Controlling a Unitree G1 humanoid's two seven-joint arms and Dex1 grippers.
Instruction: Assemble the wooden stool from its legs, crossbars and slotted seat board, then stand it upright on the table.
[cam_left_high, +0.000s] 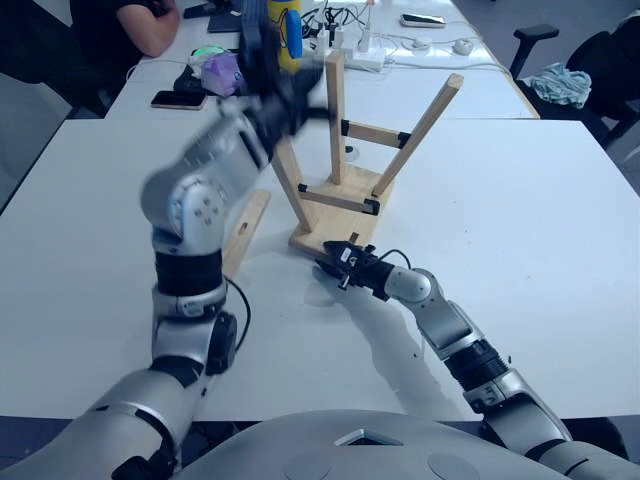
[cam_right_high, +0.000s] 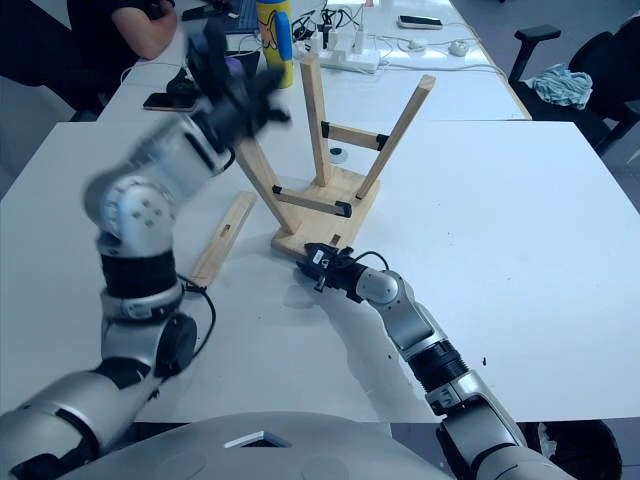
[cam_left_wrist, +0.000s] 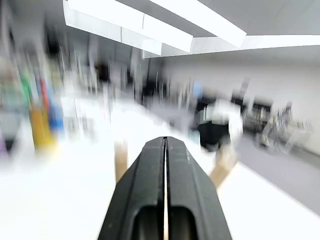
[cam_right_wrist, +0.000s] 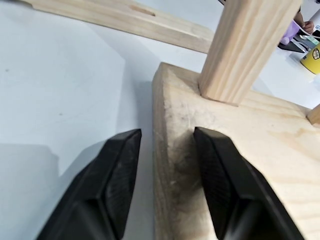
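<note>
Seat board (cam_right_wrist: 270, 120) edge, between parted right jaws

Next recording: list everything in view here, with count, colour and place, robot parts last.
stool: one, pale wood, upside down mid-table, seat board down, three legs showing upward.
loose wooden piece: one, pale, slotted, flat on the table at the stool's left.
table: one, white, under the stool.
far table: one, white, behind.
phone: one, dark, far table's near edge.
yellow container: one, yellow and blue, far table.
power strip: one, white, far table, cables attached.
cloth: one, teal, beyond the table's far right corner.
left gripper: one, black, jaws shut, raised beside the stool's legs.
right gripper: one, black, jaws open astride the seat board's edge.
</note>
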